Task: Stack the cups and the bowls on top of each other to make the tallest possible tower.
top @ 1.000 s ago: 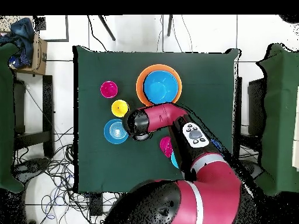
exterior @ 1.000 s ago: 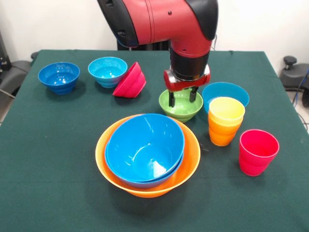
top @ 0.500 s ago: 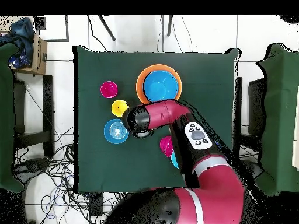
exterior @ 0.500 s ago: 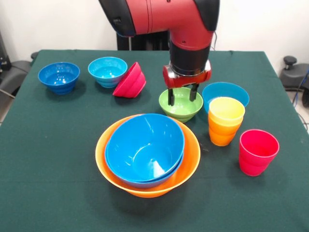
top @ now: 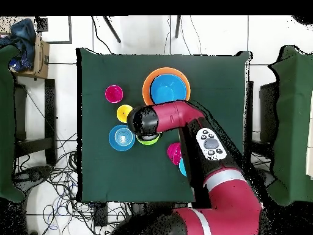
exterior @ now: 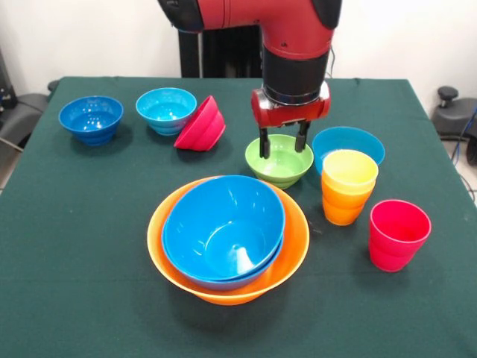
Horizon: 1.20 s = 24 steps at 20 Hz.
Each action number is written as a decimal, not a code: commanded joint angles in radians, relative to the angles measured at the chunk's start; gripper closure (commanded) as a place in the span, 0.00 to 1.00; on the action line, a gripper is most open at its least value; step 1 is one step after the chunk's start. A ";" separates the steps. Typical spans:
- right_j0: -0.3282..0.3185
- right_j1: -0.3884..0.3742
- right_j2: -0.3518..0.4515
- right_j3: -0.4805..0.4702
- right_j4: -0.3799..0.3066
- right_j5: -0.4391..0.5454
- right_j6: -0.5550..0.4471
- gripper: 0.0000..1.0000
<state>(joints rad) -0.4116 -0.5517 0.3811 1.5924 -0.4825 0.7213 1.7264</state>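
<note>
My gripper point(exterior: 282, 143) hangs open just above the small green bowl point(exterior: 279, 168), its two dark fingers over the bowl's mouth with nothing between them. In front stands the tower: the very large orange bowl point(exterior: 295, 246) with large blue bowls point(exterior: 223, 224) nested in it. To the right a yellow cup point(exterior: 349, 170) sits in an orange cup point(exterior: 343, 209), and a red cup point(exterior: 399, 234) stands alone. From overhead the arm covers the gripper; a sliver of the green bowl point(top: 149, 141) and the tower point(top: 166, 89) show.
A blue bowl point(exterior: 348, 140) sits right behind the cups. At the far left are a tipped red bowl point(exterior: 201, 123), a light-blue bowl point(exterior: 165, 110) and a dark-blue bowl point(exterior: 91, 118). The green cloth table's edge point(exterior: 15, 179) slopes along the left.
The gripper has risen out of the green bowl, still open. The bowl and everything else have stayed in place.
</note>
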 commanded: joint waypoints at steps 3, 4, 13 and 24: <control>0.040 0.035 0.020 0.010 0.003 0.043 0.000 0.00; 0.044 0.044 0.016 0.002 -0.002 0.038 0.003 0.00; 0.057 0.062 0.010 -0.015 -0.002 0.026 0.014 0.00; 0.092 0.071 0.010 -0.028 0.027 0.014 0.037 0.00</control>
<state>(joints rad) -0.3443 -0.5389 0.3812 1.5924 -0.4578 0.7213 1.7264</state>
